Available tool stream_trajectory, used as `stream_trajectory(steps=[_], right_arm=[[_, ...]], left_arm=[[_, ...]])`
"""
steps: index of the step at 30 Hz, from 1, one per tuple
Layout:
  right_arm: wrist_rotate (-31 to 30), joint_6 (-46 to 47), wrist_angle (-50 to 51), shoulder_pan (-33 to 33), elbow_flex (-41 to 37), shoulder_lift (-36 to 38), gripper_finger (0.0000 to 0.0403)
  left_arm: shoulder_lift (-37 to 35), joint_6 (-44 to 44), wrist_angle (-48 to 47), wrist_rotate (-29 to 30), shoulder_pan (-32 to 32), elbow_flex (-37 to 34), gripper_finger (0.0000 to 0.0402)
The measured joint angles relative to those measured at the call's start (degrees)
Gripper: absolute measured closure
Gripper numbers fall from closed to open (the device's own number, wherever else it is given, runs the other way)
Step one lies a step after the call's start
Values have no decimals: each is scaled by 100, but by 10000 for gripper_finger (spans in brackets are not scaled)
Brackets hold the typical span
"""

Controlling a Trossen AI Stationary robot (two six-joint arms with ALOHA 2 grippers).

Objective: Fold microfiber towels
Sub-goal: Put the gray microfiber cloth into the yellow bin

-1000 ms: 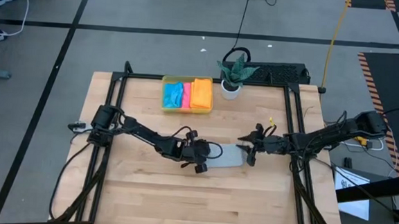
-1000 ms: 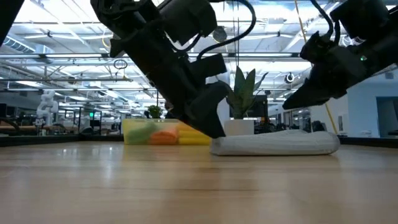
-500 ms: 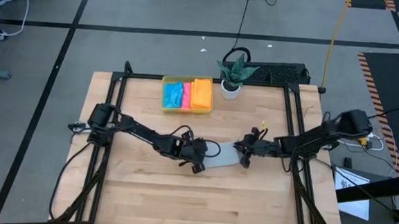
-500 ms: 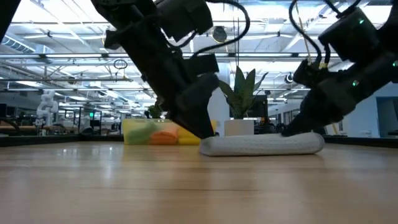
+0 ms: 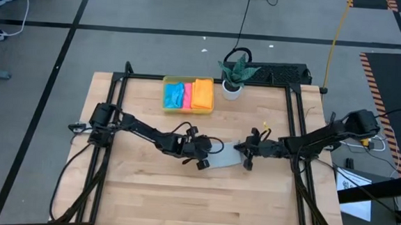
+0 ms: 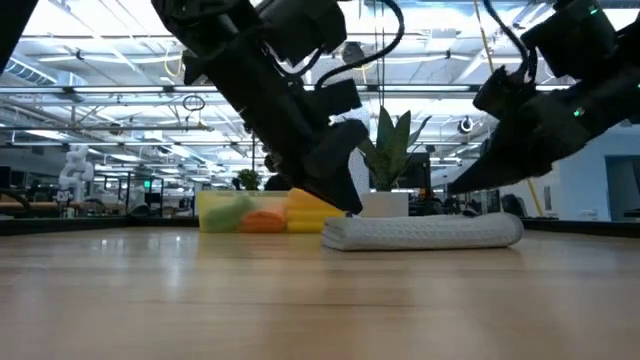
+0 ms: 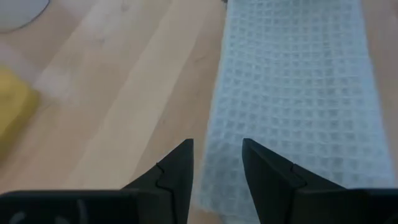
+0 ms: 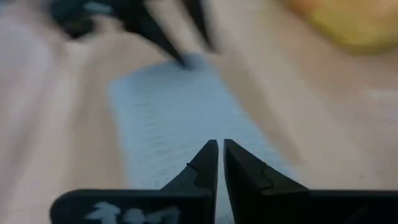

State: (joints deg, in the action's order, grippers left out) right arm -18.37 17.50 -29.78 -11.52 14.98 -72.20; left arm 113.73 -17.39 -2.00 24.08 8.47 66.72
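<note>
The light grey towel [image 5: 225, 159] is lying flat near the middle of the worktop [image 5: 146, 200], already folded into a narrow strip. Its long axis runs side to side between the two arms, one short end toward each pincer. So both arms are about equally near, each sitting right at its own end.

Left pincer [image 5: 202, 159] is at the towel's left end with its fingers a little apart, and in its wrist view the fingertips [image 7: 180, 163] straddle the towel's corner without pinching it. Right pincer [image 5: 246, 157] is at the right end, fingers pressed almost together; I can't tell whether any cloth is caught between them.

Farther out, the yellow tray [image 5: 165, 95] by the far edge holds the blue, pink and orange towels [image 5: 187, 94], with a potted plant [image 5: 233, 76] just beside it
</note>
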Motion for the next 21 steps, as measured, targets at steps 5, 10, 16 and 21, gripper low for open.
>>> stream_trajectory(steps=[5,10,16,21], right_arm=[[1615,170,20,-273,0,109,387],[1422,434,363,-504,-6,-244,387],[353,212,-93,-214,-4,-839,387],[343,-343,-1338,310,98,-1303,387]], left_arm=[[279,51,39,-122,-120,-63,261],[245,-208,-420,-452,-22,-37,261],[-121,-980,-1648,-283,543,-58,261],[-447,-1313,-2158,270,1125,-87,261]])
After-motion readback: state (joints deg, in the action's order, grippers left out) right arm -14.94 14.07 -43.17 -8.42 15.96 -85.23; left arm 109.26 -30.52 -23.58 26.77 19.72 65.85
